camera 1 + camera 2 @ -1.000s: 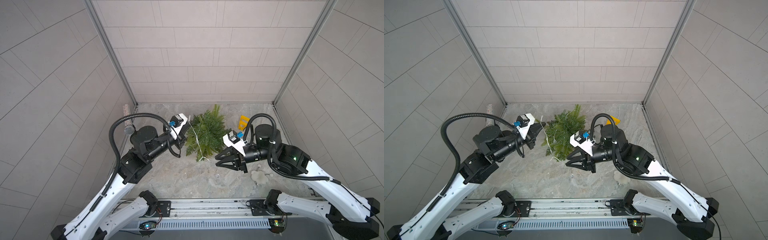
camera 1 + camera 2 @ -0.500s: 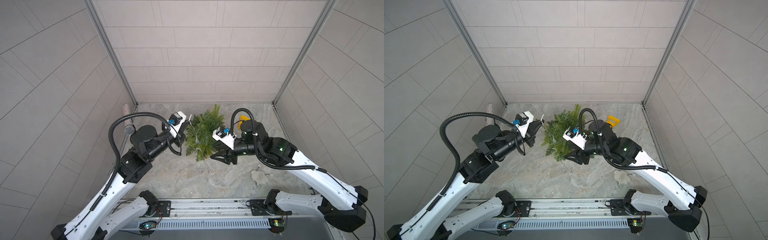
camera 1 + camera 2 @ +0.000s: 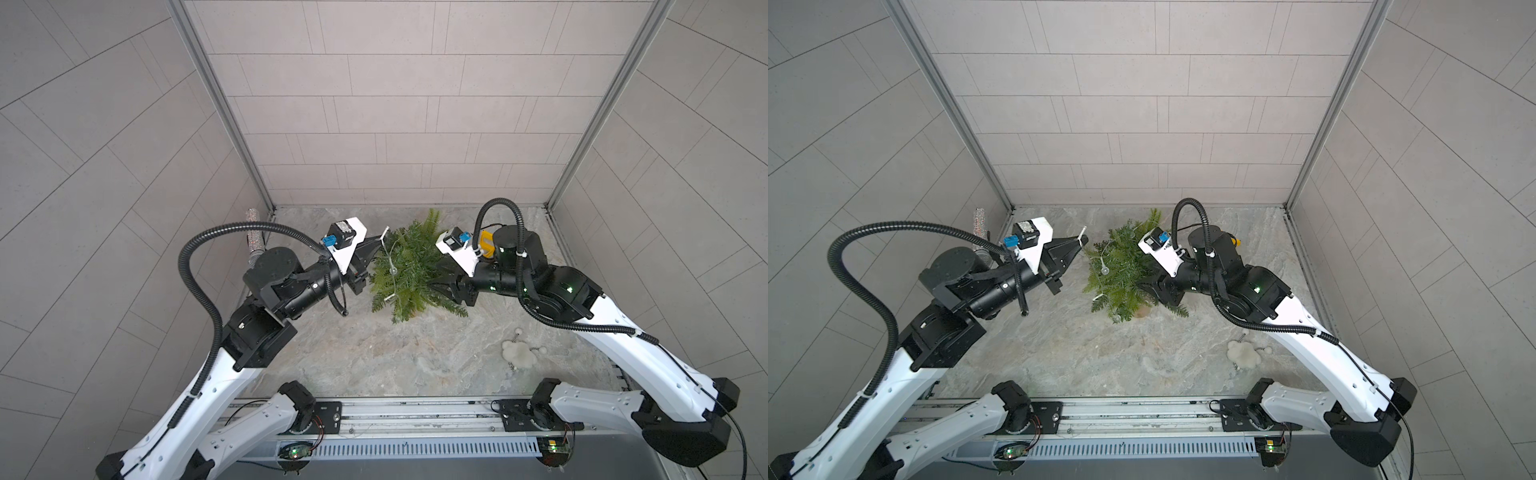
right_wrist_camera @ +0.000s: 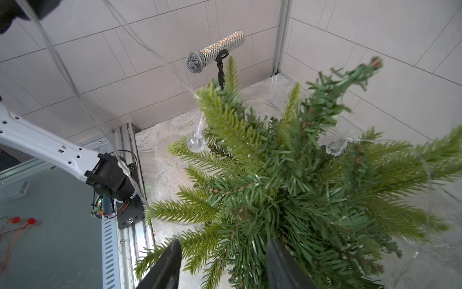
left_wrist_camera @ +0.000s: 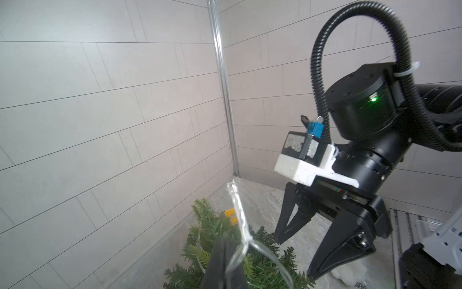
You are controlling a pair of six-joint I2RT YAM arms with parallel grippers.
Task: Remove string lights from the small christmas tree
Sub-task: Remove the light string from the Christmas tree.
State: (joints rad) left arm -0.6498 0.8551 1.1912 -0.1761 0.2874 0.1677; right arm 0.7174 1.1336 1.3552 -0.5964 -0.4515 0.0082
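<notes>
Left gripper: we find the left gripper [image 3: 379, 245] [image 5: 223, 247] closed on the string lights [image 3: 390, 259] [image 5: 238, 207]. The thin wire is pinched between its tips. It hangs just beside the tree's left side, off the branches.
String lights: from the pinch, the wire drops onto the tree [image 3: 409, 266] [image 3: 1121, 270] and loops across its branches. In the right wrist view we note two clear bulbs [image 4: 196, 143] against the needles. More wire trails round the far side.
Tree: it sits on the marbled table [image 3: 374, 353] near the back wall, between the two grippers. We cannot tell whether it stands upright or leans.
Right gripper: the right gripper [image 4: 222, 265] [image 5: 295, 257] is at the tree's right side, low among the branches. Its jaws stand apart with foliage between the fingers. We see nothing clamped.
Other items, left: a glittery microphone [image 4: 215, 52] [image 3: 253, 237] is by the left wall, well apart from the tree.
Other items, right: a yellow piece [image 3: 486, 243] shows behind the right arm. A white pom-pom [image 3: 517, 353] [image 3: 1244, 355] lies on the table near that arm, clear of the tree.
</notes>
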